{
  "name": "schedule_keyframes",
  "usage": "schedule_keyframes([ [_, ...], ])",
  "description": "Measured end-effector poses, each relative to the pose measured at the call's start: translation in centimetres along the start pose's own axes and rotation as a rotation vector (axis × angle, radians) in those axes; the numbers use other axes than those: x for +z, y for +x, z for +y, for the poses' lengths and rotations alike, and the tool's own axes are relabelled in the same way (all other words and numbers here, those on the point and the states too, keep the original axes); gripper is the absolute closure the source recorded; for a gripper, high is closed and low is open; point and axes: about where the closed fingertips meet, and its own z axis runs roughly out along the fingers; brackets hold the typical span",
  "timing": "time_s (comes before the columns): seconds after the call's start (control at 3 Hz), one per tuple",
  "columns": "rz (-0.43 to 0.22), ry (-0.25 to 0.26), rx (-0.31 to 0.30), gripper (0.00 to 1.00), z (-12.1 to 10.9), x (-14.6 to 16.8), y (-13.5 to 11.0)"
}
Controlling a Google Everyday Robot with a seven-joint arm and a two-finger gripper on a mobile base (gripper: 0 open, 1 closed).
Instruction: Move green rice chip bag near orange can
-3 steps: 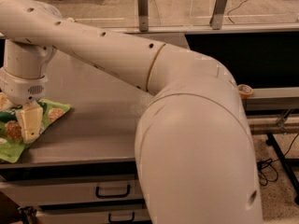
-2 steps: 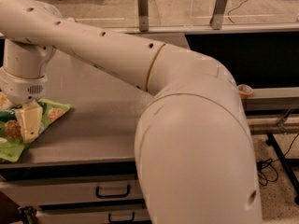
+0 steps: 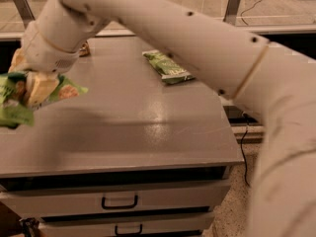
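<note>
My gripper point(image 3: 35, 89) is at the left edge of the view, shut on the green rice chip bag point(image 3: 15, 113). The bag is bright green with pictured tan chips and hangs crumpled in the air above the left side of the grey table point(image 3: 133, 127). Its shadow falls on the table below. The orange can point(image 3: 85, 49) shows only as a small copper-orange sliver at the far left of the table, mostly hidden behind my wrist. My white arm point(image 3: 187, 38) stretches across the top of the view.
A smaller, duller green bag point(image 3: 167, 65) with a whitish end lies at the far middle of the table. Drawers with handles point(image 3: 119, 202) are below the front edge. A railing and floor lie beyond the table's far edge.
The bag lay on the table under my gripper; now it is lifted off the surface in my grip. My arm has moved, showing the far table and the duller bag.
</note>
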Motion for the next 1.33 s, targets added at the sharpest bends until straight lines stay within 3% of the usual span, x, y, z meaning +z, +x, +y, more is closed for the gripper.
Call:
schedule_keyframes([
  [0.33, 0.017, 0.137, 0.050, 1.00, -1.1, -3.7, 2.8],
  [0.67, 0.018, 0.137, 0.050, 1.00, -1.1, -3.7, 2.8],
  [1.0, 0.016, 0.167, 0.009, 1.00, -2.3, -4.4, 5.0],
  [1.33, 0.052, 0.174, -0.067, 1.00, -4.2, -5.5, 10.6],
])
